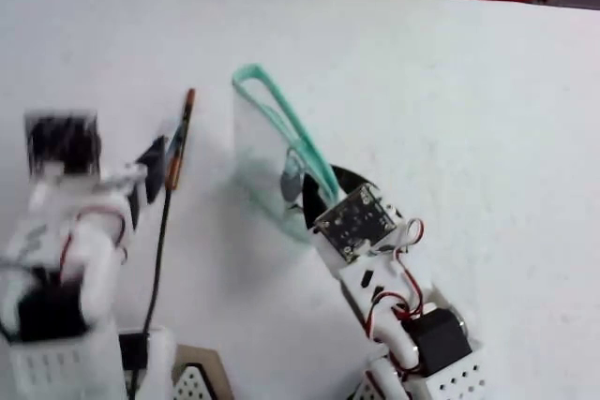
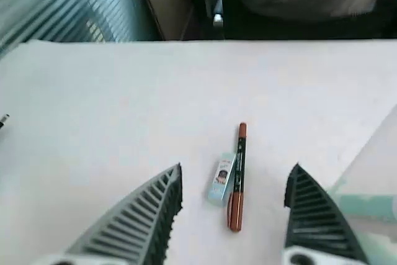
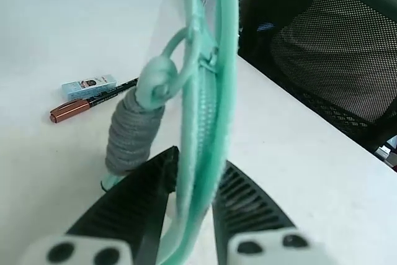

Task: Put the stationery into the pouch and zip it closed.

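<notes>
A clear pouch (image 1: pixel 267 152) with a teal zipper (image 1: pixel 286 124) stands on edge mid-table. My right gripper (image 1: pixel 314 196) is shut on its zipper rim (image 3: pixel 205 91), beside the pull tab wrapped in grey (image 3: pixel 130 134). An orange-brown pen (image 1: pixel 180 133) lies left of the pouch. In the left wrist view the pen (image 2: pixel 236 178) lies beside a small light-blue box (image 2: pixel 221 179). My left gripper (image 2: pixel 236 172) hangs open above them, one finger on each side, not touching. The right wrist view has the pen (image 3: pixel 93 102) and the box (image 3: pixel 89 86) beyond the pouch.
A black cable (image 1: pixel 155 269) runs from the left arm toward the table's front edge. A black mesh chair (image 3: pixel 322 60) stands past the table's far edge. White tabletop (image 1: pixel 450 91) stretches to the right of the pouch.
</notes>
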`<state>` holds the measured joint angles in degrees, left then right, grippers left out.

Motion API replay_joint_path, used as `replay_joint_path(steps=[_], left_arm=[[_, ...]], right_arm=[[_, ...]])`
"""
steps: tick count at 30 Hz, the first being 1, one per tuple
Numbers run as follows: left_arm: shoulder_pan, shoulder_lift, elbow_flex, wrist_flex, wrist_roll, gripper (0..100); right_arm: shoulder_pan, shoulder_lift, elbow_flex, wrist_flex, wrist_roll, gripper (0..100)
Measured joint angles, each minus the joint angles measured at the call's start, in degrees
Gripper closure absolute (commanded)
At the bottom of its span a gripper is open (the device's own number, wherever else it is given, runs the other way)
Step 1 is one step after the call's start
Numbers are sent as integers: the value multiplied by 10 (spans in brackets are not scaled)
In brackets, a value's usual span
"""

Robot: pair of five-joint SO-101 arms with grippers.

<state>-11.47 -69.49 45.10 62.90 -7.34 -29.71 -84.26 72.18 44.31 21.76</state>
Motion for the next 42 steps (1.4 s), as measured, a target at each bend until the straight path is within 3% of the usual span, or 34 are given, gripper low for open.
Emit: replay_joint_path(steps=[9, 13, 17, 21, 29, 34, 38, 42], left_arm=[[0, 218, -152, 60, -12, 914], [32, 308, -168, 60, -12, 905], [51, 385, -168, 68, -18, 764], [55, 452, -168, 67, -49, 768], [18, 589, -168, -56, -74, 818], [6, 642, -169, -127, -75, 765], [6, 687, -212, -128, -75, 766], [6, 769, -306, -77, -75, 767]], right_arm=[[1, 0, 2, -6, 0, 978], [1, -1, 27, -40, 0, 978], [1, -1, 35, -48, 0, 978], [1, -1, 35, -48, 0, 978], [1, -1, 35, -50, 0, 978], [1, -1, 59, -86, 0, 978], [1, -1, 62, -91, 0, 978], [1, -1, 64, -91, 0, 978]])
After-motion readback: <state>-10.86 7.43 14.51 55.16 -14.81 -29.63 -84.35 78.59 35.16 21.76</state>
